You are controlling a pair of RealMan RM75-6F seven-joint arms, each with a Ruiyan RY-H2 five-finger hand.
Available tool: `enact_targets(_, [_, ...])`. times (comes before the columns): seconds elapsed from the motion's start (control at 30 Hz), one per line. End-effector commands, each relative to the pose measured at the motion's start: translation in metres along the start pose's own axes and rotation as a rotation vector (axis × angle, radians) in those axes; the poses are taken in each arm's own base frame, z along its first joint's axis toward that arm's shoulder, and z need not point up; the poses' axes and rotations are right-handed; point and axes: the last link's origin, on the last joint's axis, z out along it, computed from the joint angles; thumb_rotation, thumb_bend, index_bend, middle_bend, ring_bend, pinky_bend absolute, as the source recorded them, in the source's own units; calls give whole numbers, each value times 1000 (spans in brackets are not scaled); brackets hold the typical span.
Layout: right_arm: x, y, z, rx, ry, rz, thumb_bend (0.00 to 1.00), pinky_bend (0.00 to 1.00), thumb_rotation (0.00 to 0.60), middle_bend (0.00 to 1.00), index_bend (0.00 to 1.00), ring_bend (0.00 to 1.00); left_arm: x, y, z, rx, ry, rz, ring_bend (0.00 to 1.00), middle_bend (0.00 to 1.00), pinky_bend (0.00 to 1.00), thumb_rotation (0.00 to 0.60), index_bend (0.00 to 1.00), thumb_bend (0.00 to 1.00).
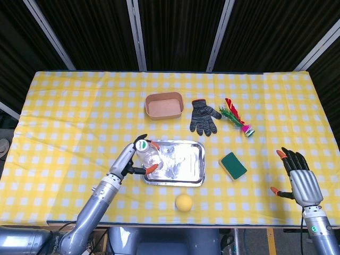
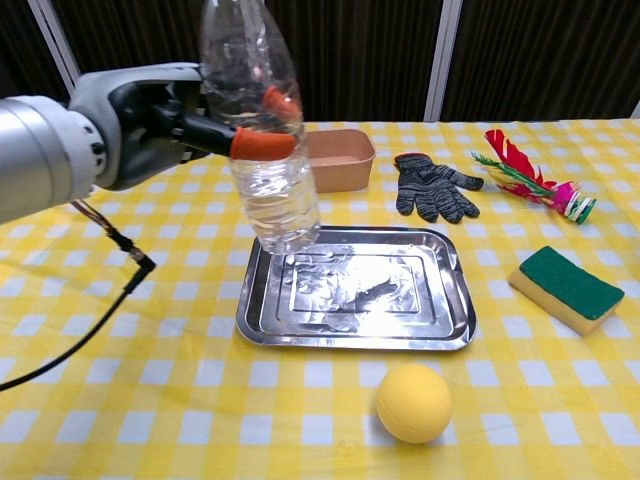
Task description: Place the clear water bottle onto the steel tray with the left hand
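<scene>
My left hand (image 2: 150, 125) (image 1: 129, 159) grips the clear water bottle (image 2: 265, 150) (image 1: 147, 155) around its middle, upright, cap up. The bottle's base is at the left end of the steel tray (image 2: 420, 330) (image 1: 186, 170); I cannot tell whether it touches the tray floor. My right hand (image 1: 298, 178) hangs open at the table's near right corner, away from everything, and shows only in the head view.
A yellow ball (image 2: 413, 402) lies in front of the tray. A green sponge (image 2: 565, 287) is to its right. Behind the tray are a brown box (image 2: 340, 158), a dark glove (image 2: 432, 187) and a feathered shuttlecock (image 2: 535, 182).
</scene>
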Motion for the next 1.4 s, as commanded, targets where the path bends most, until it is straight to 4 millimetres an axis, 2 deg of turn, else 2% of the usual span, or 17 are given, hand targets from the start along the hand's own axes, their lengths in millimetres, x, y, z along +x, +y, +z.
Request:
enact_targets(0.03, [0, 1, 0, -2, -1, -1, 49, 0, 600, 0, 54, 0, -34, 10, 21, -19, -64, -25, 0, 463, 0, 600, 498, 478])
enact_targets(0.13, [0, 3, 1, -5, -2, 0, 49, 0, 600, 0, 54, 0, -60, 16, 29, -21, -114, -30, 0, 463, 0, 600, 499, 478])
enact_targets(0.2, [1, 3, 1, -6, 0, 3, 49, 0, 600, 0, 54, 0, -70, 16, 30, -22, -125, -19, 0, 463, 0, 600, 499, 478])
enact_targets(0.27, [1, 4, 1, -6, 0, 4, 49, 0, 600, 0, 54, 0, -72, 14, 29, -13, -122, 11, 0, 463, 0, 600, 499, 479])
enact_targets(0.37, [2, 4, 0, -5, -1, 6, 50, 0, 600, 0, 54, 0, -57, 11, 23, 2, -62, 60, 0, 463, 0, 600, 500, 479])
enact_targets(0.43, [2, 3, -1, -1, -1, 6, 50, 0, 600, 0, 54, 0, -36, 8, 13, 19, 7, 90, 0, 463, 0, 600, 500, 479])
enact_targets(0.53, [1, 1, -2, 4, -2, 5, 50, 0, 600, 0, 54, 0, 7, 5, -12, 39, 116, 123, 0, 463, 0, 600, 500, 479])
enact_targets(0.6, [1, 1, -3, 5, -2, 5, 50, 0, 600, 0, 54, 0, 28, 2, -25, 48, 162, 144, 0, 463, 0, 600, 500, 479])
enact_targets(0.7, [0, -1, -3, 8, -3, 4, 50, 0, 600, 0, 54, 0, 83, -9, -63, 82, 294, 166, 0, 463, 0, 600, 500, 479])
enact_targets(0.87, [-1, -3, -3, 8, -8, 1, 50, 0, 600, 0, 54, 0, 154, -46, -114, 144, 426, 168, 0, 464, 0, 600, 500, 479])
enact_targets(0.97, [-2, -5, -3, 11, -10, -1, 50, 0, 600, 0, 54, 0, 174, -70, -130, 176, 426, 114, 0, 464, 0, 600, 500, 479])
enact_targets(1.03, [-3, -5, -2, 13, -13, -2, 49, 0, 600, 0, 54, 0, 178, -79, -128, 180, 413, 90, 0, 464, 0, 600, 500, 479])
enact_targets(1.1, [-3, -5, -2, 12, -16, -5, 50, 0, 600, 0, 54, 0, 172, -83, -118, 167, 372, 66, 0, 464, 0, 600, 500, 479])
enact_targets(1.2, [-4, -4, -1, 8, -20, -5, 50, 0, 600, 0, 54, 0, 150, -81, -94, 137, 293, 57, 0, 464, 0, 600, 501, 479])
enact_targets(1.4, [-2, 0, -1, -4, -16, 3, 50, 0, 600, 0, 54, 0, 80, -65, -35, 86, 157, 62, 0, 466, 0, 600, 504, 481])
